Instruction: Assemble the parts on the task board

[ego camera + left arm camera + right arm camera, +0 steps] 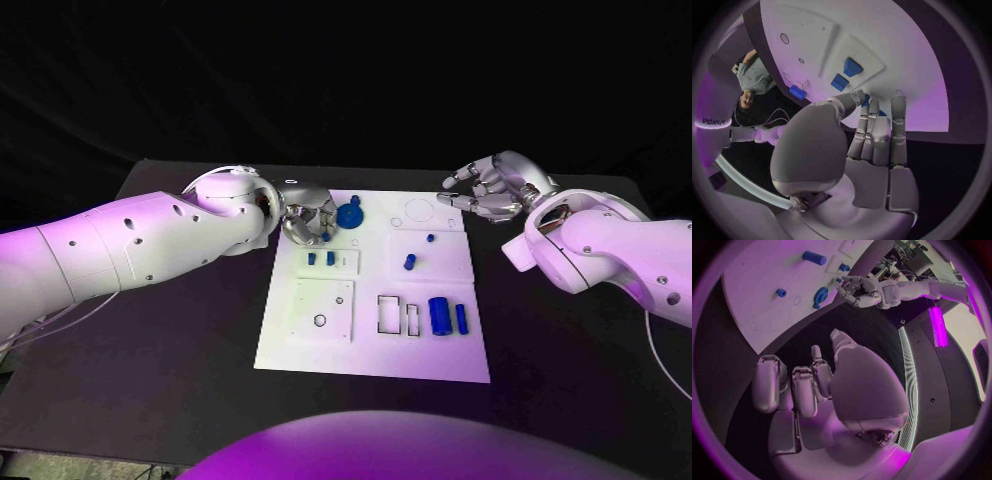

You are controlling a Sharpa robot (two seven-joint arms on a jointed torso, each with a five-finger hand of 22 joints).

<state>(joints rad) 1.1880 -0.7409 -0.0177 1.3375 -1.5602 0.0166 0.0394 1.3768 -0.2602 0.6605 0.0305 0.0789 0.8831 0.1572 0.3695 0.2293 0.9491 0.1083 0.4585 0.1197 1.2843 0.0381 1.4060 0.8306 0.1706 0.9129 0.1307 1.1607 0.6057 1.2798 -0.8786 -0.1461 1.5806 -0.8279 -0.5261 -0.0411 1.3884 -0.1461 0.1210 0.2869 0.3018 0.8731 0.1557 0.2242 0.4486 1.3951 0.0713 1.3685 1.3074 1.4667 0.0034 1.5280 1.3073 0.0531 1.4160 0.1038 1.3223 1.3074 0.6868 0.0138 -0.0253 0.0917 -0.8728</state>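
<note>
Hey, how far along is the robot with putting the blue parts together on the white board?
Early, it seems. Several blue parts lie loose on the task board, and outlined slots beside them stand empty. The left hand is at the blue gear-like part on the board's far left; whether it grips it is unclear. The right hand hovers past the far edge, holding nothing.

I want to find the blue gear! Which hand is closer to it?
Left. The left hand is right beside the blue gear on the white board. The right hand hovers off the board's far right corner.
</note>
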